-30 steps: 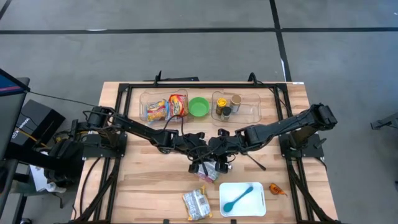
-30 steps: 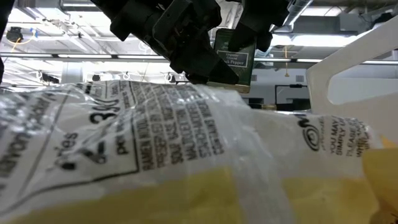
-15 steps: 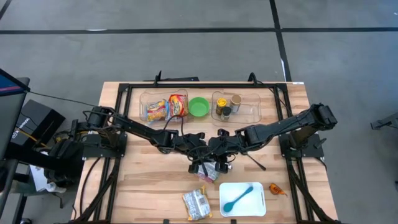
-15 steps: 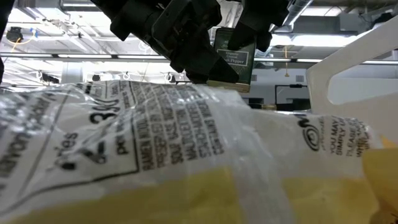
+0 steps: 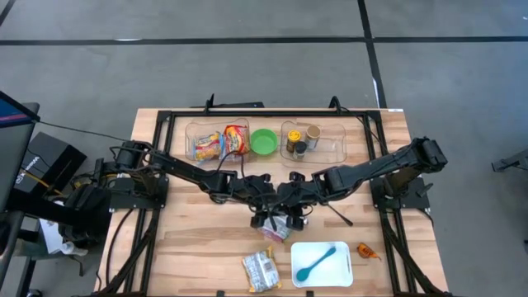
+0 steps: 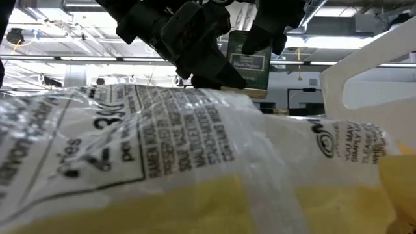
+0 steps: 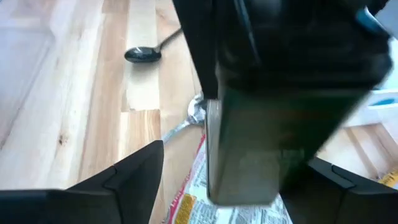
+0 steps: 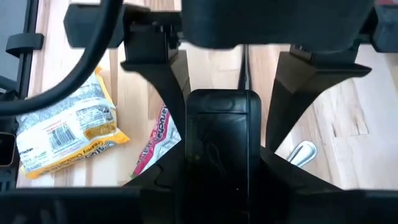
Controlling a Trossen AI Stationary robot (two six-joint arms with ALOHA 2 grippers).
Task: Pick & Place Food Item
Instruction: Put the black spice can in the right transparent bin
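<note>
Pepper tin (image 6: 248, 60) in right claw (image 5: 294, 217), label in low view only; left claw (image 5: 266, 219) released

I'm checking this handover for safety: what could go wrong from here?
1. The pepper tin hangs in the right gripper, with the left gripper open around it. Releasing before the left closes would likely drop it onto the red wrapper and metal spoon below.
2. Both grippers are crowded together, so a small misalignment could knock them together.
</note>
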